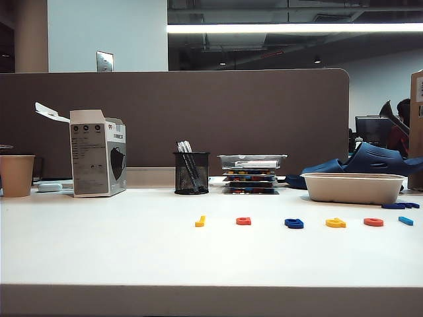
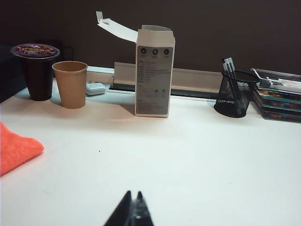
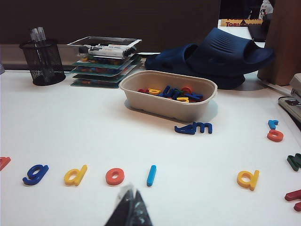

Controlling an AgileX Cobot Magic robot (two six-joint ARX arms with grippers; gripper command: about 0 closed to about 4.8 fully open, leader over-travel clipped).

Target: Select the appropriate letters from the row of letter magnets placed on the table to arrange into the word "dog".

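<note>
Right wrist view is showing the row of letter magnets (image 3: 89, 174) lying flat on the white tabletop (image 3: 70, 127), well in front of the beige tub (image 3: 168, 95) that is taken here as the landmark.

Item, dark blue "g" (image 3: 35, 173): lying nearer the camera than the tub and farthest off to its pen-cup side among the three wanted pieces.
Item, yellow "d" (image 3: 75, 174): sitting just beside the "g", on the side nearer the tub.
Item, red "o" (image 3: 115, 176): sitting next along, just beside the "d", with a light blue stick letter (image 3: 151, 175) following it.

Handling, judged: each piece is looking thin, stiff, light and smooth, likely sliding rather than lifting if pinched badly. Best hold is probably across the stem of the "d", the tail of the "g", and the ring wall of the "o", approached from above.

Surroundings: tub is holding more loose letters; a blue clump (image 3: 194, 127) is lying just in front of it; a second yellow letter (image 3: 248, 179) is lying well apart. Black mesh pen cup (image 3: 43, 62) is standing to the left of the tub.

Right gripper (image 3: 128, 207) is hovering well back from the "o", clenched and empty. Left gripper (image 2: 132, 211) is sitting over bare tabletop far from the tub, clenched likewise, carrying nothing.
</note>
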